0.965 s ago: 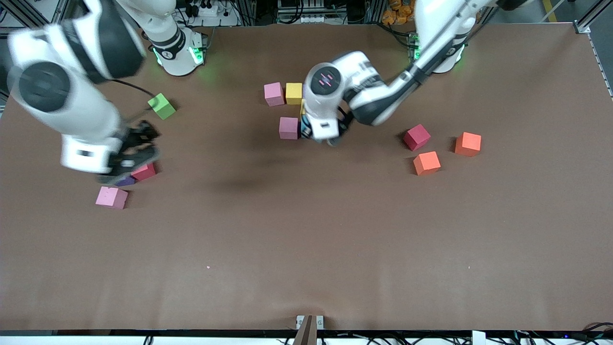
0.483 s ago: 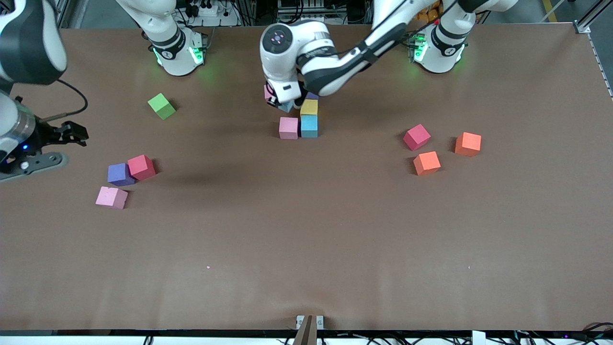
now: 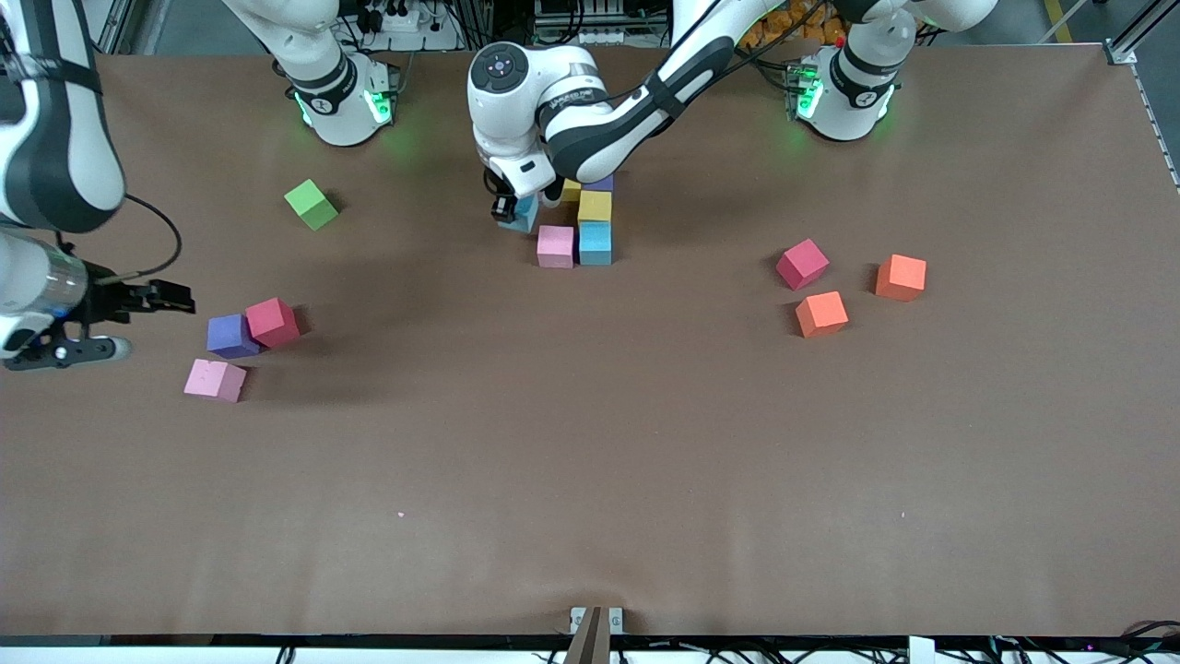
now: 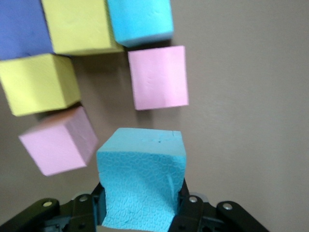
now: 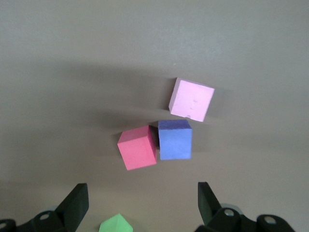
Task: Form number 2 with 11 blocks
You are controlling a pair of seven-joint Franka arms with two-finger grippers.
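Observation:
My left gripper [image 3: 513, 210] is shut on a light blue cube [image 4: 140, 179] and holds it at the edge of the block cluster that faces the right arm's end. The cluster has a pink cube [image 3: 555, 246], a light blue cube [image 3: 595, 243], a yellow cube [image 3: 595, 206] and a purple cube [image 3: 599, 183]. The left wrist view also shows a second yellow cube [image 4: 38, 82] and a tilted pink cube [image 4: 58, 140]. My right gripper [image 3: 136, 323] hangs open over the right arm's end, beside a purple cube [image 5: 175, 140], a red cube [image 5: 137, 147] and a pink cube [image 5: 191, 99].
A green cube [image 3: 312, 204] lies near the right arm's base. Toward the left arm's end lie a crimson cube [image 3: 802, 264] and two orange cubes [image 3: 820, 314] [image 3: 901, 277]. The brown table [image 3: 590, 480] stretches bare toward the front camera.
The left gripper has gone from beside the pink cube to the cluster's edge toward the right arm's end, carrying a light blue cube. The right gripper has backed off the red and purple cubes.

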